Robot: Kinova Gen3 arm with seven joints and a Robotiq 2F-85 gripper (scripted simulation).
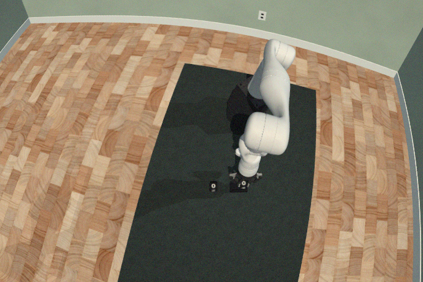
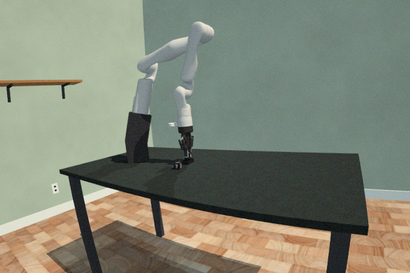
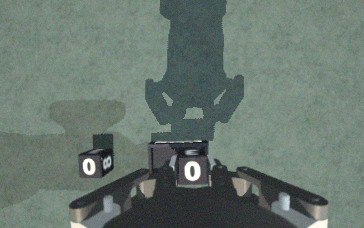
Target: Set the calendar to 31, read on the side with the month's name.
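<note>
From the top view, we judge the task to be in its early-to-middle part. Our gripper [image 1: 241, 183] hangs just over the tray [image 1: 234, 189], clenched on one dark cube [image 1: 243, 182] whose upward face shows a 0. The second cube [image 1: 213, 186] stands on the table [image 1: 191, 233] a little way to the left of the tray, apart from it, also with a 0 on top. So neither cube stands on the tray's floor yet, and no 31 can be read.

In the exterior view, the arm reaches straight down, and the gripper [image 2: 186, 157] is low over the tray, which is too small here to make out. The loose cube [image 2: 178, 165] sits just beside the tray on the near side.

In the wrist view, the held cube [image 3: 192, 170] sits between our fingers, a white 0 facing the camera, with the tray [image 3: 165, 150] directly behind it as a dark, low box. The other cube [image 3: 95, 163] lies well to the left of the tray, showing a 0 and, on the neighbouring face, what looks like an 8 lying sideways. Both cubes are dark with white digits; we cannot see the month's name. What we think remains: turning up a 3 and a 1, seating both cubes, releasing.
</note>
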